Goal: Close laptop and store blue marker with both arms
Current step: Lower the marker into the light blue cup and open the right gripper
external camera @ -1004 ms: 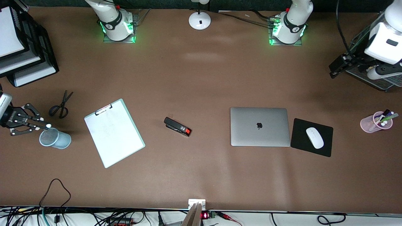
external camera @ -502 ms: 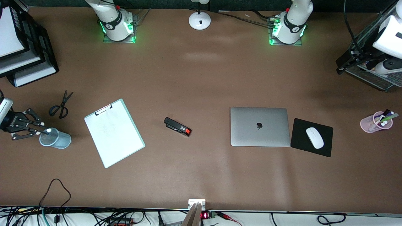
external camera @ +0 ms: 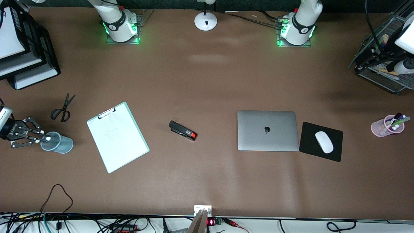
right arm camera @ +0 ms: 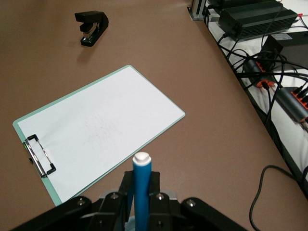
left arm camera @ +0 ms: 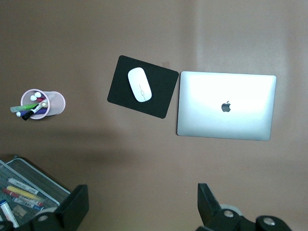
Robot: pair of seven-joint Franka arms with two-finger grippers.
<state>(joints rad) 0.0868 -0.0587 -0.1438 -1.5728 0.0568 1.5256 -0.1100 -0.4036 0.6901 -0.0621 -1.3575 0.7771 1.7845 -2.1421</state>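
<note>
The silver-grey laptop (external camera: 266,130) lies shut on the table, its lid with the dark apple logo up; it also shows in the left wrist view (left arm camera: 226,106). My right gripper (external camera: 42,138) is at the right arm's end of the table, shut on the blue marker (right arm camera: 143,168). The marker's whitish end (external camera: 48,138) sits over the mouth of a blue-grey cup (external camera: 59,144). How deep the marker reaches into the cup is hidden. My left gripper (external camera: 364,61) hangs open and empty (left arm camera: 141,192) high over the black mesh tray (external camera: 381,77).
A clipboard (external camera: 117,136) and a black stapler (external camera: 182,130) lie between the cup and the laptop, scissors near the cup. A black mouse pad (external camera: 333,152) with a white mouse (external camera: 324,141) lies beside the laptop. A pink pen cup (external camera: 383,127) stands toward the left arm's end.
My right gripper has brought the marker's whitish end from beside the cup's rim to over its mouth. My left arm has drawn back toward the mesh tray at its end of the table.
</note>
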